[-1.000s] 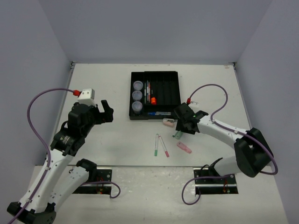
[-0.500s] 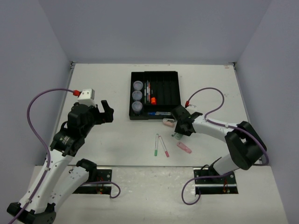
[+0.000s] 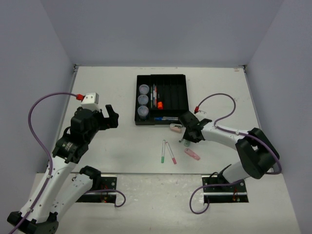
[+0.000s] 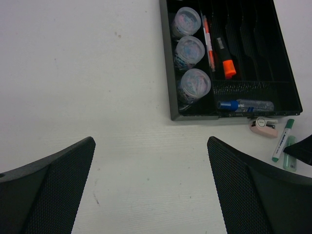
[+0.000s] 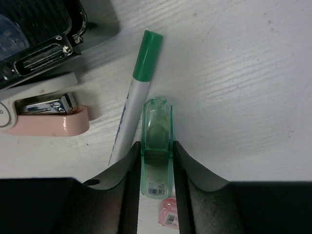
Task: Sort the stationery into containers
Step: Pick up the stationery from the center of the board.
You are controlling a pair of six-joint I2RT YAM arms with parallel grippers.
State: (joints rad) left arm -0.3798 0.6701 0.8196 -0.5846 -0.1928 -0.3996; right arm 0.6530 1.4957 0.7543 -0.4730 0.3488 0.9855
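Observation:
My right gripper (image 5: pixel 156 146) is down on the table, its jaws pressed on both sides of a clear green marker (image 5: pixel 156 126) that still lies flat. A white pen with a green cap (image 5: pixel 137 92) lies just left of it, a pink and white stapler (image 5: pixel 44 119) further left. The black tray (image 3: pixel 161 76) holds three round pots (image 3: pixel 143 100), an orange marker (image 3: pixel 159 104) and a blue pen (image 3: pixel 165 118). My left gripper (image 4: pixel 151 185) hangs wide open and empty above bare table, left of the tray.
Two thin pens (image 3: pixel 166 151) lie side by side in front of the tray. A pink marker (image 3: pixel 192 154) lies just in front of my right gripper (image 3: pixel 185 140). Grey walls close the table on three sides.
The right gripper has dropped slightly toward the table and its jaws have narrowed onto the green marker. The left arm has not moved.

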